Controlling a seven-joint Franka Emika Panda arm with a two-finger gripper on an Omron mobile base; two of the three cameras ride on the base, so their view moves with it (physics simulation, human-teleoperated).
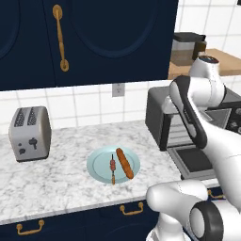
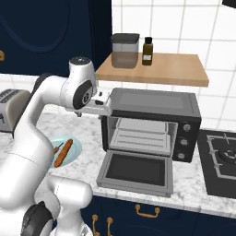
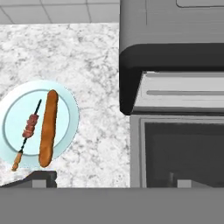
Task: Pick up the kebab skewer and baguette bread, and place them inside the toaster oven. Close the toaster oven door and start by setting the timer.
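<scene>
You are looking at a white marbled counter (image 1: 61,179) under navy cabinets (image 1: 94,42) and a white tiled wall (image 1: 84,106). The kebab skewer (image 1: 113,165) and baguette bread (image 1: 124,163) lie side by side on a pale blue plate (image 1: 96,167), between a silver toaster (image 1: 30,133) and the toaster oven (image 2: 154,122), whose toaster oven door (image 2: 136,171) hangs open. The gripper (image 3: 111,180) hovers above, fingers spread wide, holding nothing.

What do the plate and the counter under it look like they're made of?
The plate looks like glazed ceramic or glass: pale blue, smooth, slightly translucent at the rim; which one is unclear. The counter looks like polished marble or stone: white with grey veining.
</scene>
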